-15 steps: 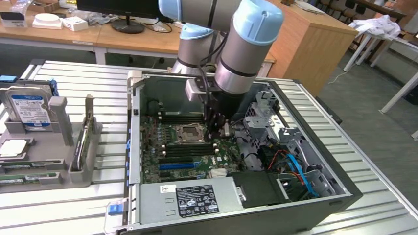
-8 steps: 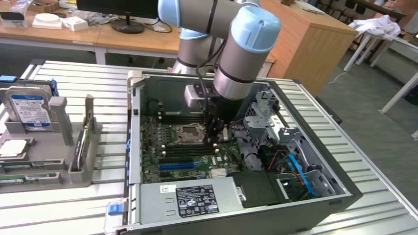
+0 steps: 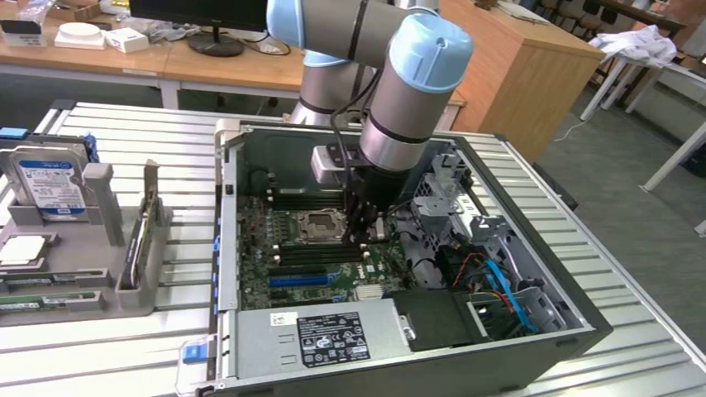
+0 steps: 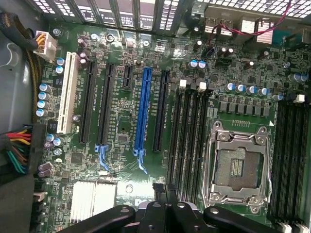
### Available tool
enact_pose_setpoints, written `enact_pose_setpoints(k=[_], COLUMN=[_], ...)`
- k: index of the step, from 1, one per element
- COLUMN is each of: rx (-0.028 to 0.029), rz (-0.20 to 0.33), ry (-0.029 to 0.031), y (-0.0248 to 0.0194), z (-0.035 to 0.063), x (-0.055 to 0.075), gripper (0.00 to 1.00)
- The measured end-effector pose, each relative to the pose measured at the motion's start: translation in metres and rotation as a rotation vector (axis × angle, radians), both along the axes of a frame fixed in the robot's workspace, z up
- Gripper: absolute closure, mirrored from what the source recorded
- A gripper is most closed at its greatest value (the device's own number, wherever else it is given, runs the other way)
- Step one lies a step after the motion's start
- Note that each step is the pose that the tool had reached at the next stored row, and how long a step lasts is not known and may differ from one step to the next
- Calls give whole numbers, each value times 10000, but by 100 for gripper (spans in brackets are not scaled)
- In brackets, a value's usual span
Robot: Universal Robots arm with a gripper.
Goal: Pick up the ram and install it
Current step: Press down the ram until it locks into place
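I read jaws narrow, pinching nothing, centre of exterior frame, above memory slots (image 4: 187, 141) beside CPU socket (image 3: 323, 222). Pickup and seating left, slots look empty.

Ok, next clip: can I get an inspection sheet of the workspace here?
Surface: slatted metal table, open PC case lying on it.
Job's things: motherboard memory slots beside the CPU socket look empty.
Clutter: grey fixture with a hard drive, exterior view's left.
Grippers: gripper low over the slots, inside the case.
Cables: red and blue cables in the case; coloured wire bundle at the board edge.
Surroundings: wooden desks, monitor stand.
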State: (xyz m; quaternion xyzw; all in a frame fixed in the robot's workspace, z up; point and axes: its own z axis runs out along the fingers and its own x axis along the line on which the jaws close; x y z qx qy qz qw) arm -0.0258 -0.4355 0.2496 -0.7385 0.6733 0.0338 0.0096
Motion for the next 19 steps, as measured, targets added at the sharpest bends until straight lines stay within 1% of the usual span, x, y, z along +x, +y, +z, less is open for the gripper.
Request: enact_pose_setpoints(k=[2, 3, 9, 19], rx=[2, 2, 14, 15], rz=[0, 0, 0, 0], ry=[0, -2, 0, 0], y=[0, 0, 0, -2], z=[12, 46, 319, 771], x=[0, 0, 0, 0], gripper=[90, 90, 90, 90])
